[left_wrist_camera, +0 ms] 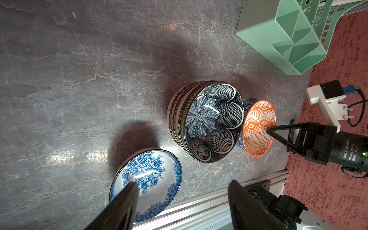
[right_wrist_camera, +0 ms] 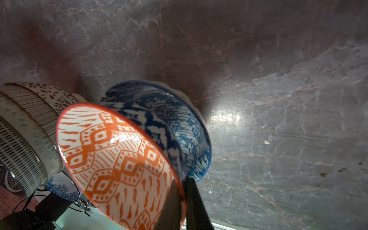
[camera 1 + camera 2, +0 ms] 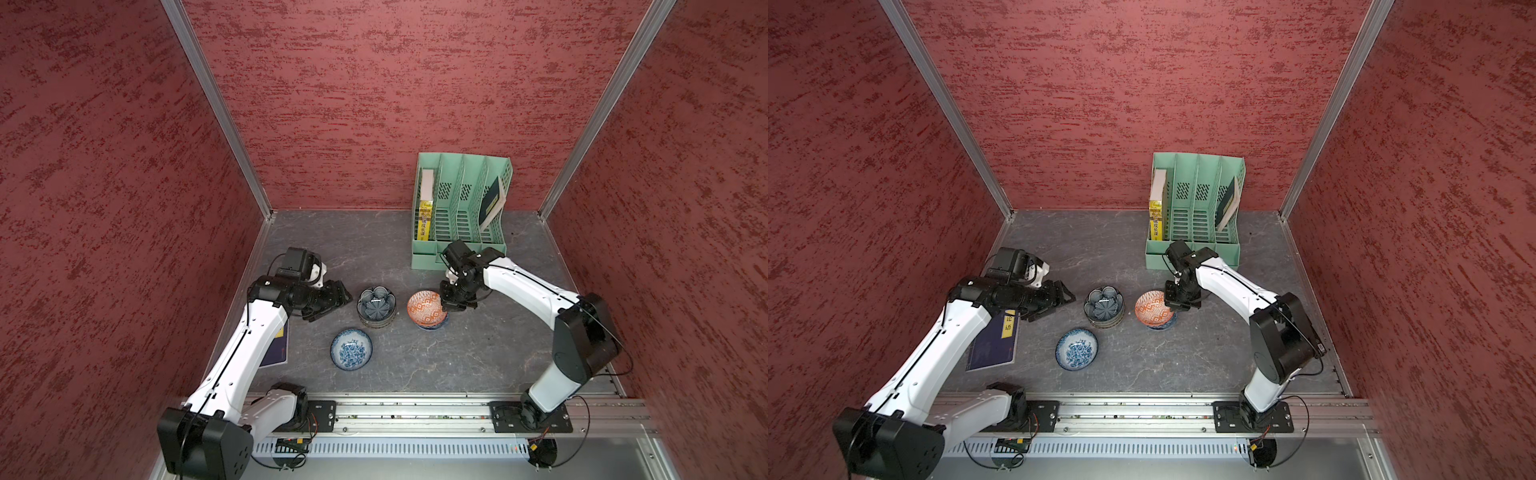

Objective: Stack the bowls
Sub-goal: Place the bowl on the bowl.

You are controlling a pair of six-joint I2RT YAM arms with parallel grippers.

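Bowls cluster on the desk (image 3: 457,357). The right tool (image 2: 182,180) pinches the rim of the orange bowl (image 2: 119,159), which is tilted inside a blue patterned bowl (image 2: 179,123). The left tool (image 1: 183,183) hangs spread and empty. Released crooked, the orange bowl could rock, slide off-centre or chip. Count: one orange, two blue including the loose floral bowl (image 3: 351,349), and a dark flower bowl (image 3: 376,305) topping seemingly three more.

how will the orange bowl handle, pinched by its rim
The orange bowl shows glossy glare: probably glazed, rigid, slippery. The right gripper pinches only one rim edge, so it may tilt. Ceramic-looking, likely chips if dropped.
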